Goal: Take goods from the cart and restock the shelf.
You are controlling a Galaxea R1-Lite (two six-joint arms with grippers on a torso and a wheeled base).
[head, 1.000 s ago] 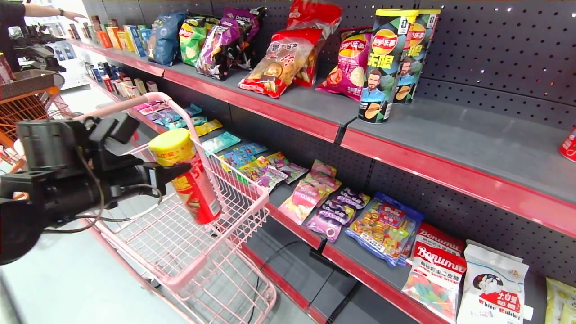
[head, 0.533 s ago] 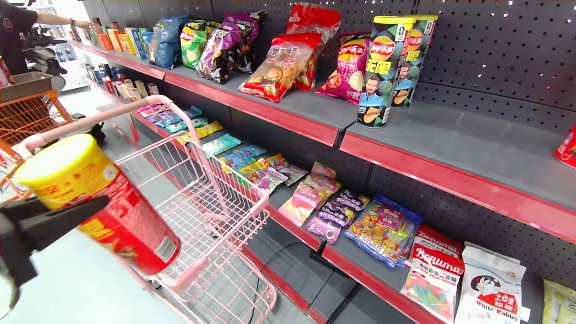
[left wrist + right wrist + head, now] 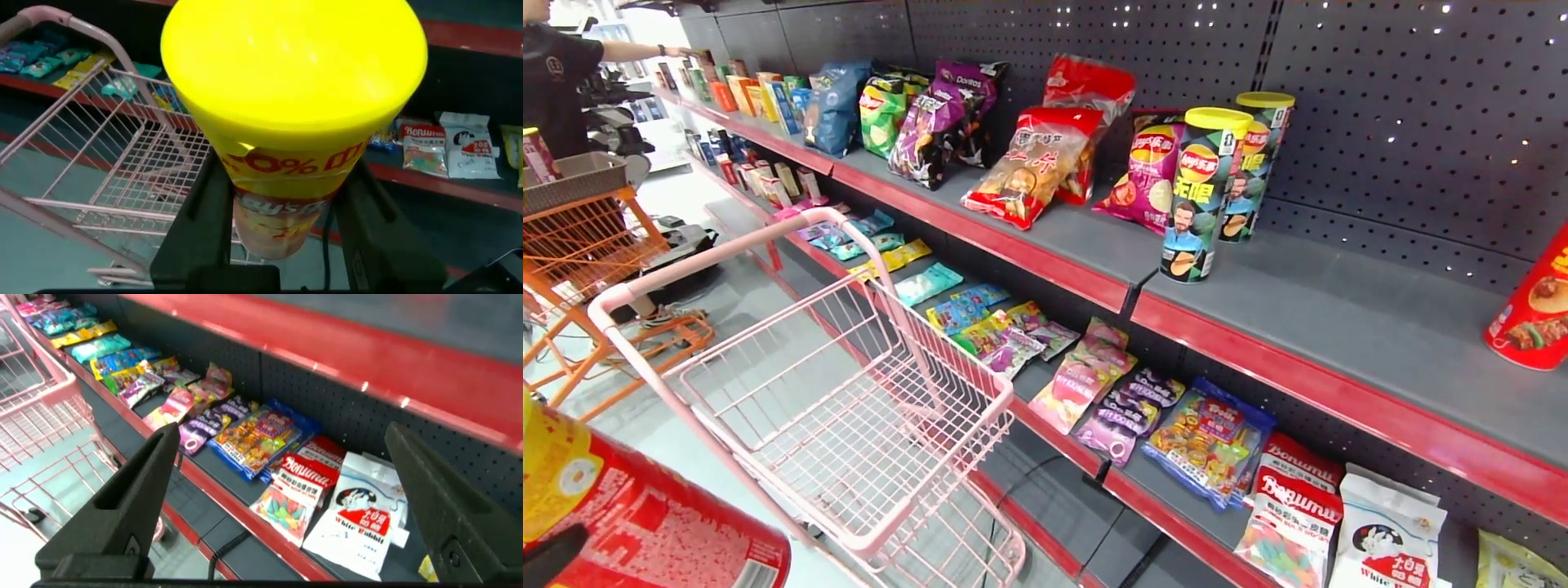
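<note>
Left gripper [image 3: 282, 224] clenched on red can [image 3: 645, 523] with yellow lid [image 3: 294, 57], lower left corner of head view, beside pink cart [image 3: 712, 254]. Right gripper [image 3: 279, 437] fingers spread, gripping nothing, snack bags [image 3: 257, 469] beyond on low shelf [image 3: 237, 510].

Between the fingers [image 3: 196, 237] of the left gripper [image 3: 286, 167], the can [image 3: 282, 220] was largely hidden behind its own yellow lid [image 3: 294, 65], and the head view's corner cut it off.
</note>
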